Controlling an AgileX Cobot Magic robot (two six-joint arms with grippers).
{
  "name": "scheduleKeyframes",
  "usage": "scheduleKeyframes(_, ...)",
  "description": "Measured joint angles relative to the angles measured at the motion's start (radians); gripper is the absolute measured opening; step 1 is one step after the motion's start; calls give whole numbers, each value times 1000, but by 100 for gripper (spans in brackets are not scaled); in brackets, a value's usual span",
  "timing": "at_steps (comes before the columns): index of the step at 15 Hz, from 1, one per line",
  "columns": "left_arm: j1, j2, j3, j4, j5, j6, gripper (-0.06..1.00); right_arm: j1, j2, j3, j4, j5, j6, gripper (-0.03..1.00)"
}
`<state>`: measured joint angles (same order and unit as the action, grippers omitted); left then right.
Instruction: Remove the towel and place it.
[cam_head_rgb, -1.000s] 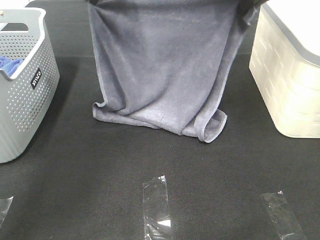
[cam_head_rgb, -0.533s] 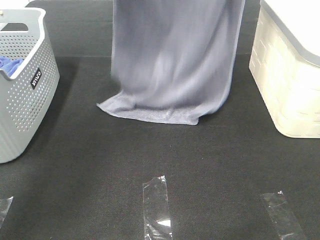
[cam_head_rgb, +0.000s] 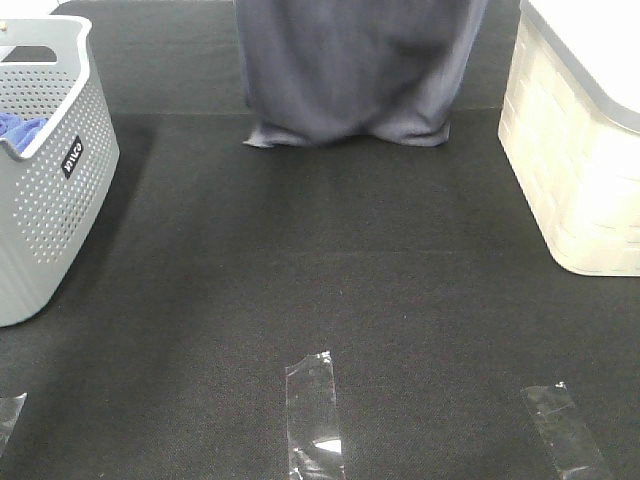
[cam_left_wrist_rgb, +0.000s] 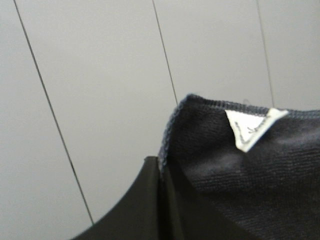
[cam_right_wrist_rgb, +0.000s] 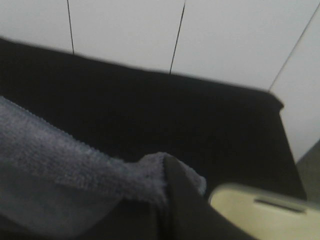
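Exterior high view: the slate-grey towel (cam_head_rgb: 355, 75) hangs as a broad curtain at 12 o'clock, its upper edge out of frame. Its lower hem bunches at the far part of the black table (cam_head_rgb: 300, 270); whether the hem touches the surface cannot be told.

Wrist views: the left gripper (cam_left_wrist_rgb: 161, 200) is closed on one upper corner, where the stitched hem and a white label (cam_left_wrist_rgb: 252, 127) rise above the dark fingers against the pale panelled wall (cam_left_wrist_rgb: 100, 100). The right gripper (cam_right_wrist_rgb: 167, 200) pinches the opposite corner, with the terry bunched at its finger. Holding the two corners apart keeps the cloth spread flat, which probably suits laying it down without creases.

Surroundings: a grey perforated laundry basket (cam_head_rgb: 50, 190) stands at 9 o'clock, with a blue cloth (cam_head_rgb: 20, 128) inside at its rim. A cream storage bin (cam_head_rgb: 580, 170) with a grey lid stands at 3 o'clock, near the towel's side edge. Clear tape strips lie at 6 o'clock (cam_head_rgb: 315, 410) and 5 o'clock (cam_head_rgb: 565, 430).

Obstruction: the table between basket and bin is open. The bin's wall is the nearer hazard if the cloth swings sideways.
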<state>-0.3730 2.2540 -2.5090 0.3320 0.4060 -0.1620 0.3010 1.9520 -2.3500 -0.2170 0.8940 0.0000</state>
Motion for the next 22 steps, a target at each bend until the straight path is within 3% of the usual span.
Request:
scheduleKeyframes(3,0,37,4,-105,426,0,0,0,101,0,64,281,0,0)
scheduleKeyframes(5,0,38,4,-139,629,0,0,0,122,10,129,319,5,0)
scheduleKeyframes(7,0,38,4,-155,762,0,0,0,122,52,184,319,5,0)
scheduleKeyframes(9,0,44,12,-172,802,1,0,0,122,120,208,320,5,0)
scheduleKeyframes(12,-5,27,104,-259,805,30,0,0,96,259,236,320,5,0)
scheduleKeyframes(18,-25,-136,539,-274,806,42,0,0,-60,560,293,323,0,0)
scheduleKeyframes(22,-87,-272,739,-281,805,41,0,0,-191,781,300,322,0,0)
